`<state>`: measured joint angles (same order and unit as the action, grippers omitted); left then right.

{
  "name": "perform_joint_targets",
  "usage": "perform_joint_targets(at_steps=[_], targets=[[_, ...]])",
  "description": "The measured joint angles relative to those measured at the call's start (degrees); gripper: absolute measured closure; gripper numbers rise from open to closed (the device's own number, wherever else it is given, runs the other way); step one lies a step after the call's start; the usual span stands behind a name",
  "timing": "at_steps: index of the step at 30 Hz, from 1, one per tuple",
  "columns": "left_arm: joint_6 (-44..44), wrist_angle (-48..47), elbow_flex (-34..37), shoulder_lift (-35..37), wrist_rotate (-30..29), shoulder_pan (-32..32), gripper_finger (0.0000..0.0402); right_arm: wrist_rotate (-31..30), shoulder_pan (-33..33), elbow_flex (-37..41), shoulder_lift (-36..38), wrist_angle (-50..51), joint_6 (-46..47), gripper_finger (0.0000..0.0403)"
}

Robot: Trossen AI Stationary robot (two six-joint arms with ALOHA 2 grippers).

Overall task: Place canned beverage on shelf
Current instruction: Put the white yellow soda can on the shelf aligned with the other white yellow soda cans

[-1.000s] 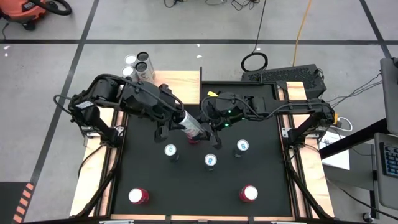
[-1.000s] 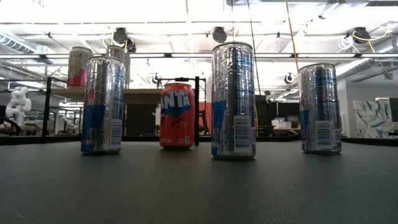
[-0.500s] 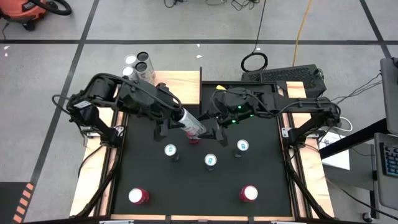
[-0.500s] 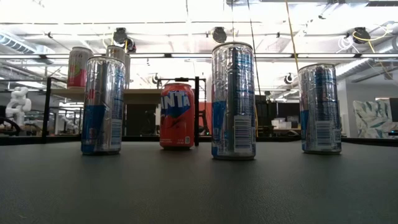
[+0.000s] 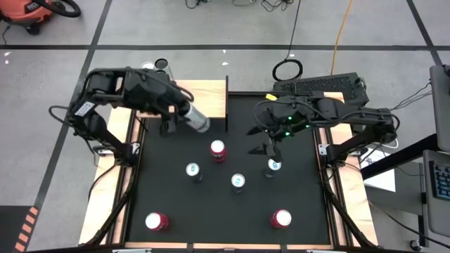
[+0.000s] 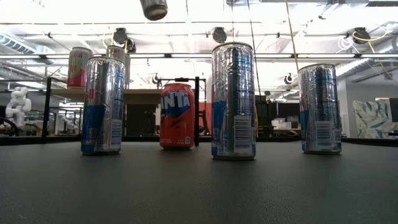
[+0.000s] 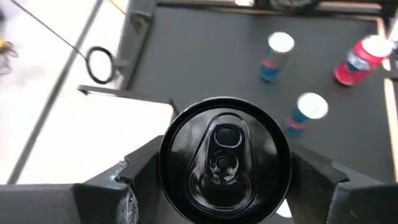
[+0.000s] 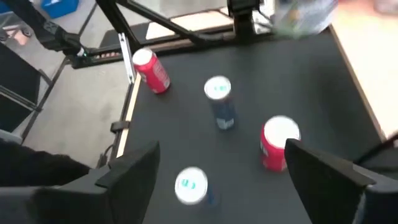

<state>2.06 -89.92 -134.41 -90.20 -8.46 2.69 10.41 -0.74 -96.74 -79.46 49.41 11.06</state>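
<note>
Over the shelf (image 5: 204, 98) at eleven o'clock, the left gripper (image 5: 184, 116) grasps a slim can (image 5: 197, 119) not yet set down, while the right gripper (image 5: 261, 138), jaws released, waits near two o'clock, six cans left on the mat (image 5: 232, 211)

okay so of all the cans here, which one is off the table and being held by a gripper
The slim silver can held on its side in the left gripper, over the near edge of the wooden shelf. Every other can stands upright, untouched.
</note>
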Motion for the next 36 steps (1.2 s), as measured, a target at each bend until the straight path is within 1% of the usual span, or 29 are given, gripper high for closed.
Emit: perform_joint_targets(at_steps=[7, 11, 14, 17, 20, 24, 27, 32, 34, 36], targets=[[-4.02, 0.05, -0.02, 1.07, 2.27, 8.63, 0.0148, -0.09, -0.44, 0.06, 2.52, 4.23, 3.06, 0.0079], [-4.02, -0.01, 0.0, -0.19, 6.49, 13.15, 0.0148, -0.1, -1.23, 0.06, 3.41, 5.85, 3.27, 0.0079], [-3.95, -0.05, 0.0, -1.71, 8.76, 14.74, 0.0148, -0.1, -1.92, 0.06, 3.96, 7.29, 3.29, 0.0079], [-3.91, -0.06, 0.07, -2.12, 9.19, 16.94, 0.0148, -0.1, -2.58, 0.06, 4.49, 8.4, 3.29, 0.0079], [-3.85, -0.05, 0.03, -1.9, 8.28, 19.7, 0.0148, -0.1, -2.87, 0.06, 5.02, 9.42, 3.29, 0.0079], [-0.61, -0.04, 0.02, -1.83, 8.62, 22.72, 0.0148, -0.1, -2.88, 0.06, 5.3, 10.03, 3.28, 0.0079], [1.83, 1.42, 0.02, -1.98, 9.04, 22.59, 0.0148, -0.1, -2.88, 0.06, 5.36, 10.01, 2.98, 0.0079], [6.57, 10.24, 0.04, -2.53, 10.98, 19.22, 0.0148, -0.1, -2.88, 0.06, 5.36, 10.01, 2.3, 0.0079], [8.88, 10.84, 0.02, -2.42, 9.65, 17.61, 0.0148, -0.1, -2.88, 0.06, 5.36, 10.01, 2.19, 0.0079], [11.39, 9.8, 0.02, -2.36, 6.69, 15.66, 0.0148, -0.1, -2.88, 0.06, 5.36, 10.01, 1.94, 0.0079]])
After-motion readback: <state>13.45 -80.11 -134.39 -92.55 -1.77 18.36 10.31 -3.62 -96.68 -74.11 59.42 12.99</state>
